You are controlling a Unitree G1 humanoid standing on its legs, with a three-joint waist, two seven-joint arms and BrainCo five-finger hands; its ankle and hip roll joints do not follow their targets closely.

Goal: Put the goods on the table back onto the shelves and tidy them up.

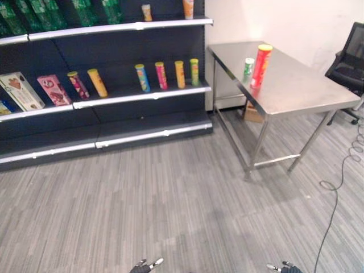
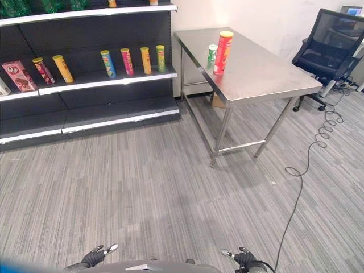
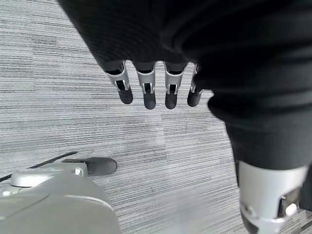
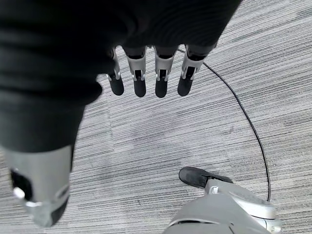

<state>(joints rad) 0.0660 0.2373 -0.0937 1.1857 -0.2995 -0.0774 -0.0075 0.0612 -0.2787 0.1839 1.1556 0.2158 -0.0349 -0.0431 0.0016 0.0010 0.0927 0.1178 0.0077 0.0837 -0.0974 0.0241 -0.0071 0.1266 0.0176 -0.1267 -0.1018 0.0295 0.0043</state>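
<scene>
We stand well back from the steel worktop (image 1: pixel 296 91), with a broad stretch of grey carpet (image 1: pixel 170 199) open between us and its legs. On the worktop a tall red can (image 1: pixel 261 65) stands upright close to the near left edge, and a small green can (image 1: pixel 248 66) stands just beside it, on the shelf side. The rest of the top is bare metal out to its far and right edges.

The dark shelves (image 1: pixel 114 96) run along the wall to the left of the worktop, their right end just beside the worktop's left corner. On the middle shelf four cans (image 1: pixel 168 75) stand upright in a row near the right end, two more cans (image 1: pixel 88 84) lean further left, and a pink box (image 1: pixel 54 90) and a white box (image 1: pixel 21 91) lean at the left end. The lower shelf (image 1: pixel 153 126) is bare along its front edge. A black office chair (image 2: pixel 330 51) sits past the worktop's far right corner.

Our left hand (image 3: pixel 146 87) hangs low over the carpet, fingers straight and relaxed, holding nothing. Our right hand (image 4: pixel 146 78) hangs the same way on the other side, fingers released and empty.
</scene>
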